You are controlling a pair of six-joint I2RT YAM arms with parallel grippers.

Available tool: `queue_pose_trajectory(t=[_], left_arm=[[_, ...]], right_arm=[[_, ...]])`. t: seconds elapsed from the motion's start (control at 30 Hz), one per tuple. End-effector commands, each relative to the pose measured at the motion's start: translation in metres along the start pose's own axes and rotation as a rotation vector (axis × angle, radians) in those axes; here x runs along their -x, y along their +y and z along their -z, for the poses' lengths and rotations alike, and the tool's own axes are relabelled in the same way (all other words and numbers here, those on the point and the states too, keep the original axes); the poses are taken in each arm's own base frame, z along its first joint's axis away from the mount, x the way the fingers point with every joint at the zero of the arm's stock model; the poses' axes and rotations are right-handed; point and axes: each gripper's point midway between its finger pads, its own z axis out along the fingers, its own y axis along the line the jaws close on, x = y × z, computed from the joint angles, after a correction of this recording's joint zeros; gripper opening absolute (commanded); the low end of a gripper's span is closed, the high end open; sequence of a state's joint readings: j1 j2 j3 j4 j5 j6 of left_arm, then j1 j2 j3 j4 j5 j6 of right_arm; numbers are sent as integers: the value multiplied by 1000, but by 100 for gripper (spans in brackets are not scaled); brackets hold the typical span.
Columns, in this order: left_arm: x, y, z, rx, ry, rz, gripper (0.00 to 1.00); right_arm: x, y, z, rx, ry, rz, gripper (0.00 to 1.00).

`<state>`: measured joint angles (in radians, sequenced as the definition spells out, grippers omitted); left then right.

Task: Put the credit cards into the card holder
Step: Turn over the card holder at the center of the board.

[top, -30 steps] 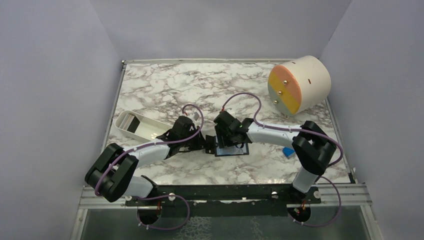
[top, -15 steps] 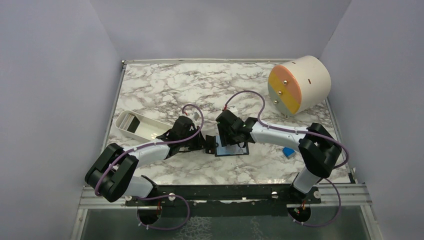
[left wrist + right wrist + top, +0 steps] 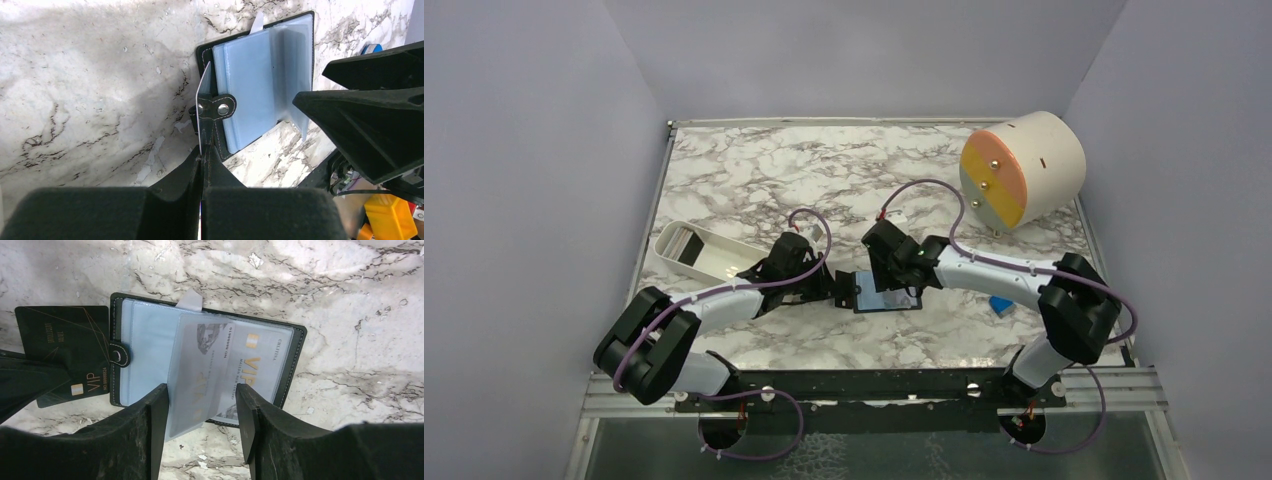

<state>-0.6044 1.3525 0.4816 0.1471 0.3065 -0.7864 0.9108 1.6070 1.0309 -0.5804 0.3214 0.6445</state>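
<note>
Marble-patterned table top (image 3: 754,170), overhead view: a small black folding card holder with light blue sleeves (image 3: 886,299) lies open near the middle, with the left gripper (image 3: 842,291) at its left edge and the right gripper (image 3: 894,288) over it. A white oblong plastic tray (image 3: 686,250) sits well apart to the left. Left wrist view: the left gripper (image 3: 202,156) is pinched tight on a thin black credit card (image 3: 201,112), held on edge just beside the holder's studded strap (image 3: 219,107). Right wrist view: the right gripper (image 3: 200,390) has its jaws apart, straddling a raised clear sleeve leaf (image 3: 195,365). A silver card (image 3: 255,365) sits in the pocket beneath. Judgement: the step in hand is insertion. Tilt the black credit card flatter, line its leading edge up with a free sleeve mouth clear of the strap, and slide it in slowly while the right gripper steadies the leaf. Which mouth is free, I cannot tell.
</note>
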Motion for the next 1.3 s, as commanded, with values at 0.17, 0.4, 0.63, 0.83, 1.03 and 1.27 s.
queue_pose_trajectory(t=[0.17, 0.4, 0.63, 0.83, 1.03, 1.27], left_arm=[[-18, 16, 3, 59, 51, -7, 0], [-19, 17, 4, 60, 54, -8, 0], [-18, 17, 4, 62, 54, -9, 0], [-16, 15, 4, 61, 48, -11, 0], [-14, 14, 5, 62, 42, -14, 0], [-7, 8, 7, 55, 29, -23, 0]], right_arm=[[2, -15, 11, -55, -36, -15, 48], [-1, -21, 12, -77, -35, -15, 45], [-3, -27, 14, -92, -42, -18, 44], [-6, -31, 13, -101, -39, -15, 43], [-4, -37, 13, -97, -44, -19, 42], [-2, -38, 14, -75, -47, -23, 41]])
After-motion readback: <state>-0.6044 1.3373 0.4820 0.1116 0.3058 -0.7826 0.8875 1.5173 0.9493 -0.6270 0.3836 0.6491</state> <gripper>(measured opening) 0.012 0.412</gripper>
